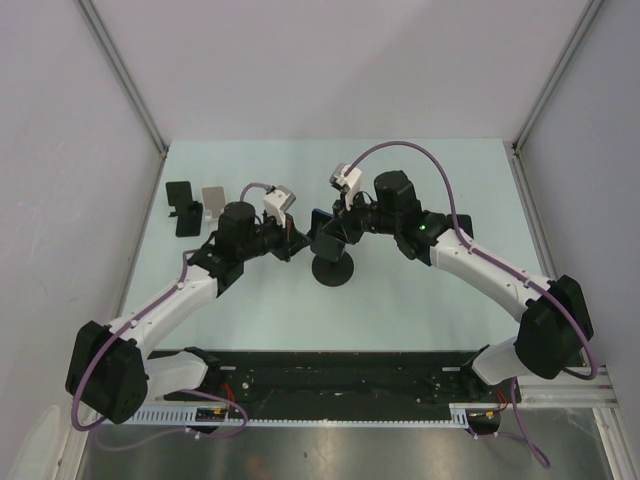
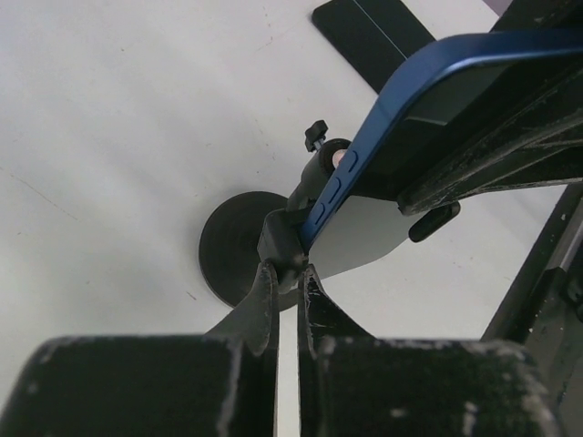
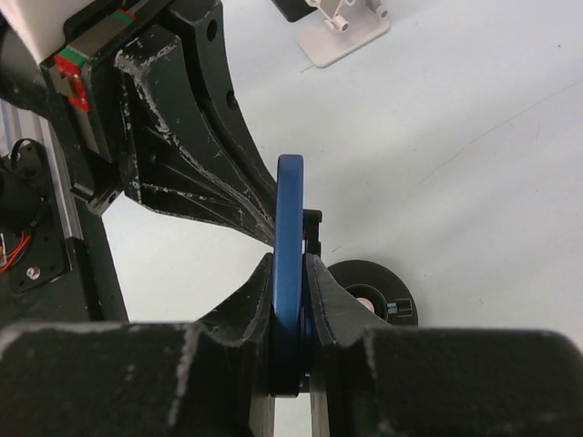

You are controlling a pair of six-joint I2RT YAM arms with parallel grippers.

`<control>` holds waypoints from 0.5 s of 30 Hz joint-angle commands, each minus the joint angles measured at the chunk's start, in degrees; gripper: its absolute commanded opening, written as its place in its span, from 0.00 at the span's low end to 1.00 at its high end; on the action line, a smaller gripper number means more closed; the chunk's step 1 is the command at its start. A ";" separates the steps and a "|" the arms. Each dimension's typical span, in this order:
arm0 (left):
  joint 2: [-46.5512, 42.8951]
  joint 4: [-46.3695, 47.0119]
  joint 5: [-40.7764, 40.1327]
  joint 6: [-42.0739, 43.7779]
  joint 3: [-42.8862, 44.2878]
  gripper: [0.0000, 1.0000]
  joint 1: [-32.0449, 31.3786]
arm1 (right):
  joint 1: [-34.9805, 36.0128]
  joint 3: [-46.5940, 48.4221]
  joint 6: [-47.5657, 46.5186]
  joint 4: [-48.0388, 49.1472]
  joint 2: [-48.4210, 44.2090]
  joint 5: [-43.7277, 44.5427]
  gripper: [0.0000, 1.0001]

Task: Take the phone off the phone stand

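A dark blue phone (image 1: 323, 230) sits tilted in the cradle of a black phone stand with a round base (image 1: 332, 271) at mid-table. My left gripper (image 1: 293, 241) comes in from the left. In the left wrist view it (image 2: 285, 271) is shut on the stand's lower clip (image 2: 281, 244), just under the phone's corner (image 2: 364, 155). My right gripper (image 1: 346, 226) comes in from the right. In the right wrist view it (image 3: 291, 266) is shut on the phone's edge (image 3: 290, 209), with the stand base (image 3: 373, 293) below on the table.
Two spare stands sit at the back left, a black one (image 1: 182, 206) and a pale one (image 1: 213, 203); the pale one also shows in the right wrist view (image 3: 342, 32). Grey walls enclose the table's back and sides. A black rail (image 1: 330, 372) runs along the near edge.
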 commanded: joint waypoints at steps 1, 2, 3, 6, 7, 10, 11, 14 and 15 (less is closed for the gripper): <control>0.27 1.82 -3.91 -1.33 1.23 0.00 4.57 | -1.65 -1.08 -3.15 -9.98 -3.87 -6.21 0.00; 0.45 1.65 -3.82 -1.33 1.40 0.00 4.92 | -2.00 -1.08 -3.42 -10.34 -3.96 -7.09 0.00; 0.63 1.30 -3.30 -1.41 1.58 0.00 5.10 | -2.26 -1.08 -3.77 -10.69 -3.96 -7.53 0.00; 1.33 0.07 -3.38 -1.06 2.37 0.00 6.24 | -3.41 -1.08 -4.03 -11.83 -3.96 -9.99 0.00; 1.59 -0.29 -3.55 -1.06 2.81 0.00 6.50 | -3.67 -1.08 -4.30 -12.36 -4.14 -10.87 0.00; 2.12 -0.99 -5.48 -0.89 3.42 0.00 7.12 | -3.93 -1.17 -4.56 -12.80 -4.23 -12.62 0.00; 2.21 -2.30 -6.10 -0.97 3.51 0.00 7.21 | -4.02 -1.08 -4.65 -12.80 -4.23 -13.15 0.00; 2.47 -3.45 -8.91 -1.32 3.78 0.00 7.29 | -4.02 -1.00 -4.65 -12.80 -4.23 -15.44 0.00; 2.65 -3.98 -9.79 -1.59 3.86 0.00 7.38 | -4.02 -1.00 -4.74 -13.06 -4.14 -15.97 0.00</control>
